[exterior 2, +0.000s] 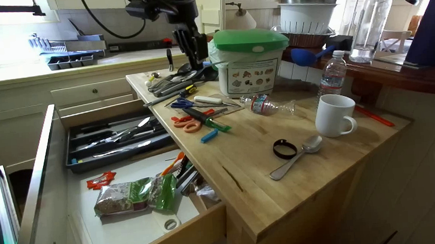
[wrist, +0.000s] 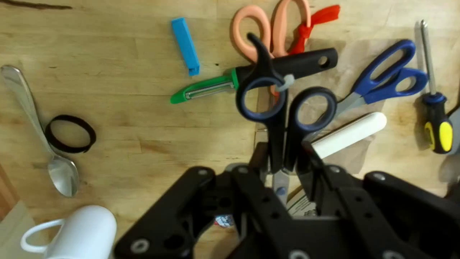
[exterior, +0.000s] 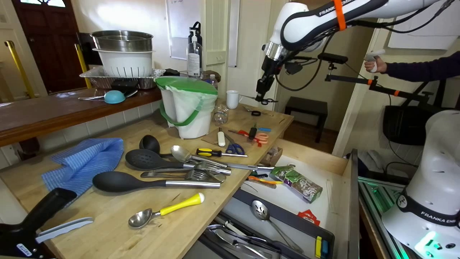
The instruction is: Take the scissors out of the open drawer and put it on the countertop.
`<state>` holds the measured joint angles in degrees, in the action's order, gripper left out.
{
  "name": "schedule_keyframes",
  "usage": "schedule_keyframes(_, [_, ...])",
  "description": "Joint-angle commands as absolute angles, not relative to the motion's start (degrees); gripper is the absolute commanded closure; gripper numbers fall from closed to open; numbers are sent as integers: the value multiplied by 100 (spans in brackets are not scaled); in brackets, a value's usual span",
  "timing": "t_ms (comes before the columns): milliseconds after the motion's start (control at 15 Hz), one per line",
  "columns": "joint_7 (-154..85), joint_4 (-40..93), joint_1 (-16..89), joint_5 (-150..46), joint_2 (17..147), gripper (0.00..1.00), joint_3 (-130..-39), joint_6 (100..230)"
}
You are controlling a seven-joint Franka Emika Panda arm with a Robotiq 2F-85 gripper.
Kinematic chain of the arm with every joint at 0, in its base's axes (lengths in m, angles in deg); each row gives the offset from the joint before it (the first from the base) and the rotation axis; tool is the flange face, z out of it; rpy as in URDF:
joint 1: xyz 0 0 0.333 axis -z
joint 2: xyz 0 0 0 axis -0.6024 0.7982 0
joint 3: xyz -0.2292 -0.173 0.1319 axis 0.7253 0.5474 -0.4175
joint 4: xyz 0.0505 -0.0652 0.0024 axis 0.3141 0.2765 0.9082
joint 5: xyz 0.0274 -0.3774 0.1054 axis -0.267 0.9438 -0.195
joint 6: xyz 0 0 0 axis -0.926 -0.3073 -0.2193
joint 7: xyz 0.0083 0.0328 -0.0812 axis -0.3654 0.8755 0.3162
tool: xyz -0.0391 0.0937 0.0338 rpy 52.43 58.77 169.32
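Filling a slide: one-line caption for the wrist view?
The gripper holds dark-handled scissors above the countertop, white mug and spoon at frame left.

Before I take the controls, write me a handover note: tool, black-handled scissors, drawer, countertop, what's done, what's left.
Tool: closed on the black-handled scissors.
Scissors: held above the countertop, not touching it.
Drawer: open, pulled out from under the countertop.
Done: the scissors are out of the drawer.
Left: lower them onto the countertop, open the tool, back away. The bare wood between the black band and the peeler looks like the easiest spot.
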<state>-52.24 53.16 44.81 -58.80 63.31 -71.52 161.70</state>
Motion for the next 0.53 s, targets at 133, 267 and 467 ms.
schedule_keyframes(133, [-5427, 4254, 5164, -7158, 7629, 94, -7195, 15916])
schedule_keyframes(267, [-5445, 4090, 5486, -7431, 7915, 94, -7194, 15893])
schedule_keyframes(467, [-5389, 3911, 5897, -7609, 8279, 94, -7195, 15926])
